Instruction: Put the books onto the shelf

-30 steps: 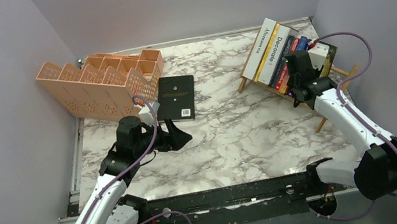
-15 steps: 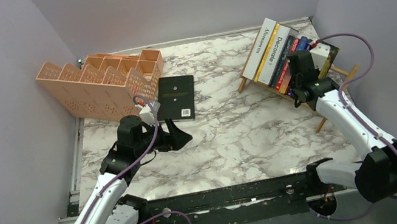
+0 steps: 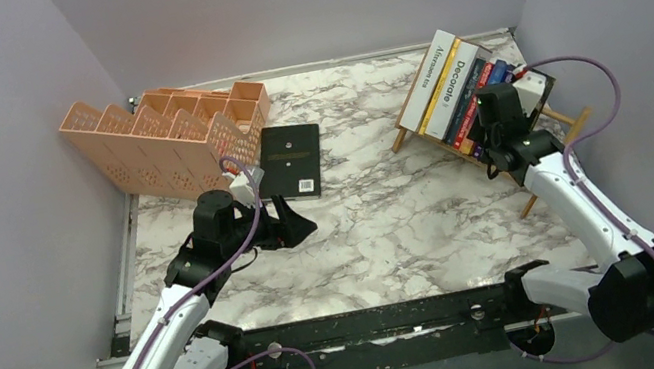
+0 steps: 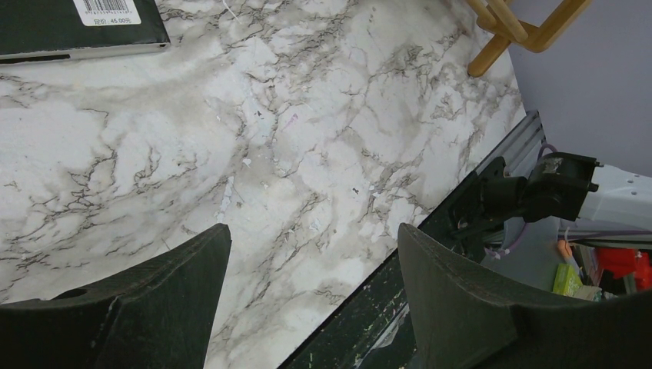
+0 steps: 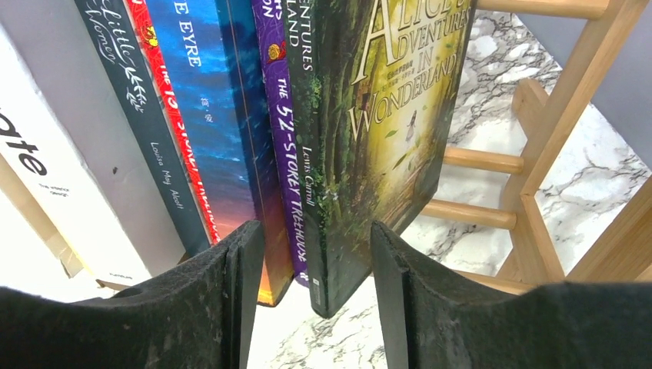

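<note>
Several books (image 3: 453, 86) stand in the light-wood shelf (image 3: 579, 119) at the back right. My right gripper (image 3: 491, 115) is at their near ends. In the right wrist view it (image 5: 315, 227) is open, its fingers (image 5: 238, 292) astride the lower corners of a purple-spined book (image 5: 281, 115) and the dark green Alice book (image 5: 384, 115), with gaps on both sides. A blue book (image 5: 207, 92) stands left of them. One black book (image 3: 290, 158) lies flat on the marble. My left gripper (image 3: 294, 221) hovers open just in front of it, holding nothing (image 4: 314, 231).
A peach lattice organizer (image 3: 162, 137) stands at the back left, next to the black book (image 4: 77, 27). Bare dowels of the shelf (image 5: 477, 160) show right of the Alice book. Walls close the left, back and right sides. A black rail (image 3: 378, 323) runs along the near edge.
My right gripper's jaws have spread apart at the books and its arm has shifted slightly right. The left arm and the black book have not moved.
</note>
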Tool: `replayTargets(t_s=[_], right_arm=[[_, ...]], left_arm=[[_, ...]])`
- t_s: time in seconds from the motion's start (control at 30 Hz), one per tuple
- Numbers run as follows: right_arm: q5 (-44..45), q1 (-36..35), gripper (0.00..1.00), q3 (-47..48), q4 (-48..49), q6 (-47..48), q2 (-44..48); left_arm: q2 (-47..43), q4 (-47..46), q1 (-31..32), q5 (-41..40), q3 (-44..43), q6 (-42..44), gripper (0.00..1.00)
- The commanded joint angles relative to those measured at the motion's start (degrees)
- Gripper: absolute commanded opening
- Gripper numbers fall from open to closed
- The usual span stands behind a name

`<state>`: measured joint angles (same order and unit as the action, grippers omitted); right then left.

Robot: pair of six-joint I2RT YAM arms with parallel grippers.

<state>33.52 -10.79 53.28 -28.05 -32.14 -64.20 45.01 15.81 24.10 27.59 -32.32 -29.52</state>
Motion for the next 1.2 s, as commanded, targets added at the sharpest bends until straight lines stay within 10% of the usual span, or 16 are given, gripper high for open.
replayTargets(t_s=[0.0,0.7,1.17], right_arm=[[-0.4,0.0,0.58,2.1,-1.4,-0.6,0.7],[-38.5,-2.3,0.61,6.4,2.6,5.3,4.9],[-34.4,-28.9,0.61,-0.9,16.7,-3.1,-6.2]], left_arm=[[-0.1,-0.9,-0.1,0.8,0.4,0.2,0.8],[4.2,4.1,0.0,-13.4,-9.1,4.5,0.8],[23.8,3.5,3.2,-39.7,-20.6,4.6,0.87]])
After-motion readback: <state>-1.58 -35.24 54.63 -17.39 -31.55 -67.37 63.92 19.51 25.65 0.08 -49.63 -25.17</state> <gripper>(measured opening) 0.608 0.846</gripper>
